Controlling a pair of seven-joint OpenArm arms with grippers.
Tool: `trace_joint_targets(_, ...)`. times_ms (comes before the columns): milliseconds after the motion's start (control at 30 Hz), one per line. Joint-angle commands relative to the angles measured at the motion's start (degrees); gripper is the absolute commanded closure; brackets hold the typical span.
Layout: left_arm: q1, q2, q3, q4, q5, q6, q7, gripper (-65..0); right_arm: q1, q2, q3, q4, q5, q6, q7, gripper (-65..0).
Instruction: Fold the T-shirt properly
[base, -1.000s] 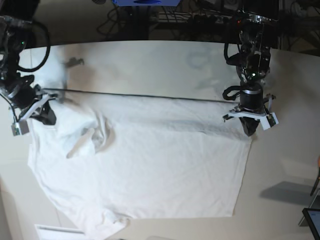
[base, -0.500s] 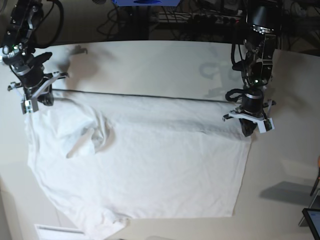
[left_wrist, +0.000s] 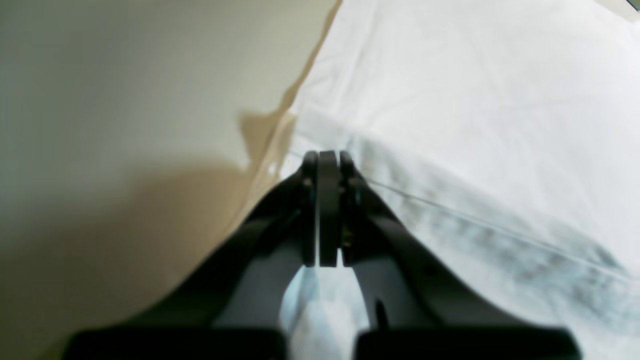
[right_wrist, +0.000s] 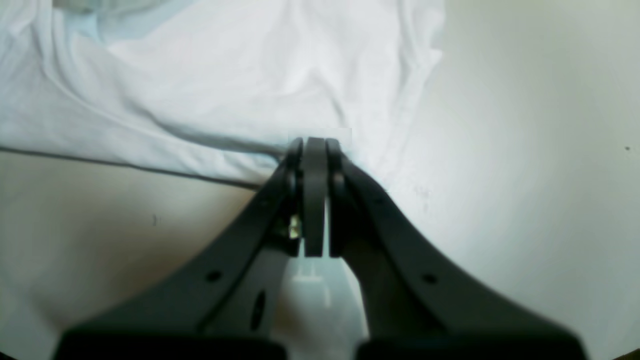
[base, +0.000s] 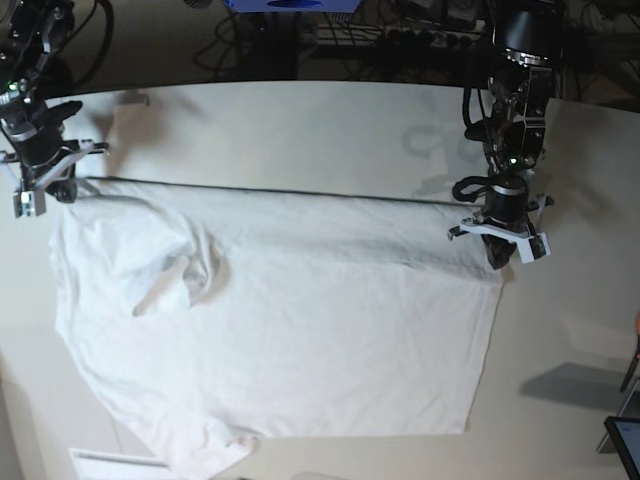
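On the pale desk (base: 300, 120), the white T-shirt (base: 290, 330) lies spread, its far edge pulled into a taut straight line between both arms. Left gripper (base: 499, 256): jaws together, clamped on the shirt's edge at one end. Right gripper (base: 40, 190): jaws together, pinching the other end. A bunched sleeve (base: 180, 275) is folded over near the right gripper.

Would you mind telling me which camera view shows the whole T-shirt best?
The base view: the T-shirt lies spread over the table, nearly all of it visible. The left wrist view shows only one stretch of cloth beside shut jaws. The right wrist view shows only a rumpled edge.
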Motion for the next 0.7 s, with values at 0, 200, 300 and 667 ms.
trace_joint_targets(0, -0.77, -0.88, -0.33, 0.72, 0.52, 0.08, -1.44, 0.0, 0.25, 0.58, 0.3, -0.21, 0.5, 0.18, 0.46, -1.6)
trace_joint_targets(200, 0.02, -0.26, -0.24, 0.63, 9.22, 0.34, -1.44, 0.0, 3.68, 0.76, 0.13, -7.33, 0.5, 0.27, 0.37, -1.5)
trace_joint_targets(300, 1.34, 0.79, -1.04, 0.28, 11.95, 0.34, -1.44, 0.0, 5.17, 0.94, 0.04, -9.62, 0.41, 0.27, 0.73, -1.3)
trace_joint_targets(667, 1.87, 1.06, -1.12, -2.89, 11.86, 0.34, -1.53, 0.0, 10.01, 5.68, 0.04, -17.53, 0.41, 0.27, 0.73, -1.3)
